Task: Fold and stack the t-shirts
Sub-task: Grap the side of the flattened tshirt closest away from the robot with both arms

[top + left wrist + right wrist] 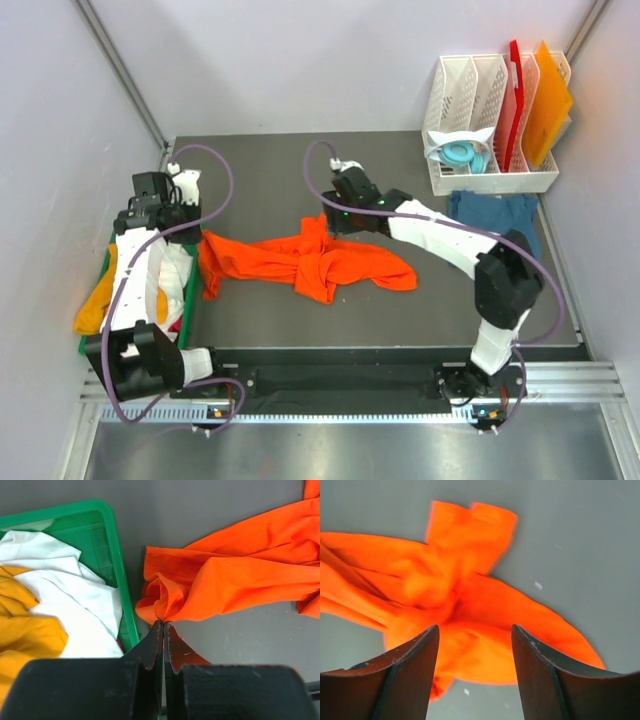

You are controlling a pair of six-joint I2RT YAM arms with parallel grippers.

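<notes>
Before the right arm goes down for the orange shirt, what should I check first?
1. Grip of left gripper on orange t-shirt: ok, pinching an edge.
2. Opening of right gripper: ok, open.
3. Cloth under right gripper: ok, shirt below.
4. Shirt flat: not ok, bunched and twisted.
5. Shirt outside green bin: ok.
6. Height above the cloth: cannot tell.

Orange shirt (320, 262) sprawls across ctr of table (260, 170); bare room at 12 o'clock. Green bin (193, 300) blocks 9 o'clock edge; white rack (455, 90) + teal shirt (495, 212) fill 2 o'clock corner.
</notes>
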